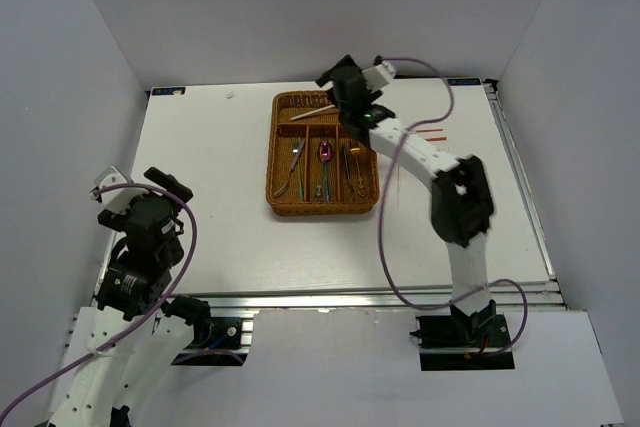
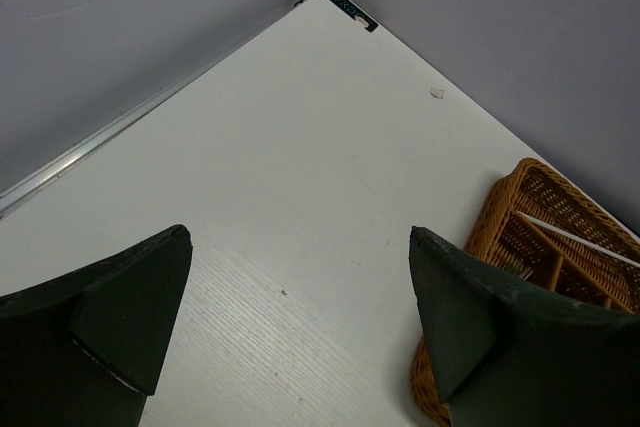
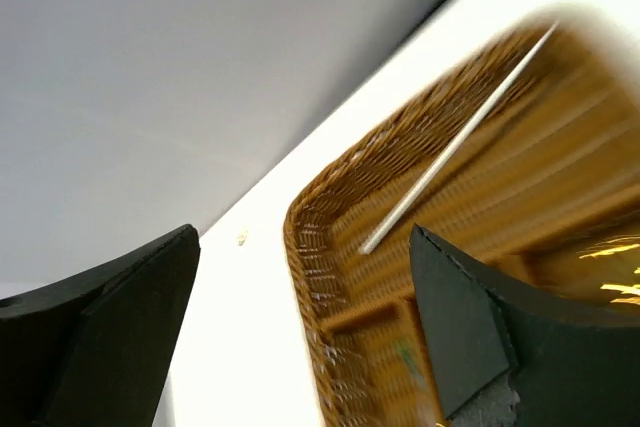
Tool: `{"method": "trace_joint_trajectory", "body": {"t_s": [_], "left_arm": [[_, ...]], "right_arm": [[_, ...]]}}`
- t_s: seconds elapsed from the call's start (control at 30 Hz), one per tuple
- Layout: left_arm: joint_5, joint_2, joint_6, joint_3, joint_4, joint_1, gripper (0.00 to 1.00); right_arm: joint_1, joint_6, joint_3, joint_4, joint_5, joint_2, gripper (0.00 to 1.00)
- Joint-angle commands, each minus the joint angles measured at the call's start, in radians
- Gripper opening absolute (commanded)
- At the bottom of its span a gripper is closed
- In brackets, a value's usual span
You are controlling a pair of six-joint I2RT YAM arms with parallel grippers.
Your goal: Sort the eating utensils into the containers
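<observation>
The brown wicker tray (image 1: 320, 210) lies on the table's far middle. A silver fork (image 1: 296, 165), a purple spoon (image 1: 325, 152), a green-handled fork (image 1: 346, 160) and a gold utensil (image 1: 356, 179) lie in its long slots. A silver chopstick (image 1: 312, 112) lies slanted in the crosswise far slot; it also shows in the right wrist view (image 3: 450, 152). My right gripper (image 1: 335, 97) hovers open and empty over that slot (image 3: 300, 277). Red chopsticks (image 1: 430, 132) lie on the table right of the tray. My left gripper (image 1: 165, 185) is open and empty (image 2: 300, 277) at the near left.
White walls close in the table on three sides. The tray's corner (image 2: 497, 207) sits just right of my left gripper's right finger. A small white speck (image 2: 437, 93) lies near the back wall. The right arm's purple cable loops over the table's right half.
</observation>
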Motion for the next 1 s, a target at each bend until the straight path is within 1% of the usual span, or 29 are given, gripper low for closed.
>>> {"method": "trace_joint_trajectory", "body": {"t_s": [0.0, 0.03, 0.07, 0.1, 0.13, 0.17, 0.2, 0.27, 0.3, 0.33, 0.37, 0.4, 0.43, 0.47, 0.5, 0.57, 0.63, 0.67, 0.77, 0.8, 0.83, 0.87, 0.97], "left_arm": [[-0.009, -0.001, 0.009, 0.001, 0.003, 0.006, 0.98], [-0.009, -0.003, 0.011, 0.001, 0.003, 0.008, 0.98], [-0.010, -0.004, 0.009, 0.001, 0.003, 0.008, 0.98], [-0.016, -0.004, 0.009, 0.000, -0.003, 0.008, 0.98], [-0.016, -0.003, 0.008, 0.003, -0.008, 0.008, 0.98], [-0.013, -0.001, 0.008, 0.001, -0.009, 0.006, 0.98], [-0.009, -0.001, 0.009, 0.000, -0.008, 0.008, 0.98], [0.001, 0.011, 0.012, -0.003, 0.001, 0.006, 0.98], [0.008, 0.017, 0.017, -0.002, 0.001, 0.008, 0.98], [0.013, 0.032, 0.020, 0.000, 0.003, 0.008, 0.98], [0.020, 0.040, 0.020, 0.003, 0.003, 0.008, 0.98], [0.022, 0.048, 0.022, 0.003, 0.003, 0.008, 0.98], [0.027, 0.052, 0.023, 0.003, 0.004, 0.008, 0.98], [0.030, 0.061, 0.023, 0.003, 0.006, 0.008, 0.98], [0.037, 0.065, 0.026, 0.001, 0.006, 0.008, 0.98], [0.048, 0.071, 0.029, 0.000, 0.011, 0.008, 0.98], [0.066, 0.078, 0.035, -0.002, 0.017, 0.008, 0.98], [0.071, 0.081, 0.038, -0.002, 0.018, 0.006, 0.98], [0.082, 0.095, 0.042, 0.000, 0.018, 0.008, 0.98], [0.082, 0.100, 0.042, 0.001, 0.018, 0.008, 0.98], [0.082, 0.104, 0.042, 0.000, 0.017, 0.008, 0.98], [0.079, 0.106, 0.042, 0.001, 0.018, 0.008, 0.98], [0.079, 0.108, 0.042, 0.001, 0.015, 0.008, 0.98]], "right_arm": [[-0.021, -0.456, -0.233, 0.027, 0.116, -0.277, 0.89], [-0.034, -0.483, -0.316, 0.073, 0.097, -0.369, 0.89], [-0.086, -0.507, -0.390, 0.153, -0.037, -0.401, 0.89], [-0.129, -0.523, -0.473, 0.160, -0.149, -0.420, 0.89], [-0.169, -0.517, -0.478, 0.141, -0.242, -0.417, 0.89], [-0.232, -0.526, -0.467, 0.068, -0.374, -0.406, 0.83], [-0.251, -0.540, -0.404, -0.005, -0.392, -0.388, 0.82], [-0.275, -0.618, -0.319, -0.157, -0.394, -0.325, 0.82], [-0.280, -0.639, -0.281, -0.299, -0.389, -0.304, 0.82], [-0.283, -0.682, -0.233, -0.351, -0.394, -0.272, 0.80], [-0.285, -0.690, -0.228, -0.394, -0.371, -0.264, 0.73], [-0.286, -0.695, -0.236, -0.420, -0.362, -0.264, 0.69], [-0.289, -0.701, -0.289, -0.419, -0.357, -0.277, 0.66], [-0.298, -0.713, -0.324, -0.397, -0.362, -0.290, 0.57], [-0.306, -0.716, -0.355, -0.374, -0.366, -0.302, 0.52], [-0.335, -0.719, -0.401, -0.333, -0.410, -0.307, 0.44], [-0.349, -0.738, -0.392, -0.328, -0.446, -0.267, 0.41], [-0.358, -0.748, -0.357, -0.348, -0.481, -0.244, 0.40], [-0.364, -0.794, -0.277, -0.423, -0.504, -0.135, 0.40], [-0.369, -0.800, -0.222, -0.448, -0.504, -0.106, 0.40], [-0.373, -0.802, -0.198, -0.471, -0.506, -0.054, 0.40], [-0.380, -0.805, -0.178, -0.484, -0.515, -0.035, 0.40], [-0.386, -0.820, -0.158, -0.472, -0.552, 0.009, 0.40]]}}
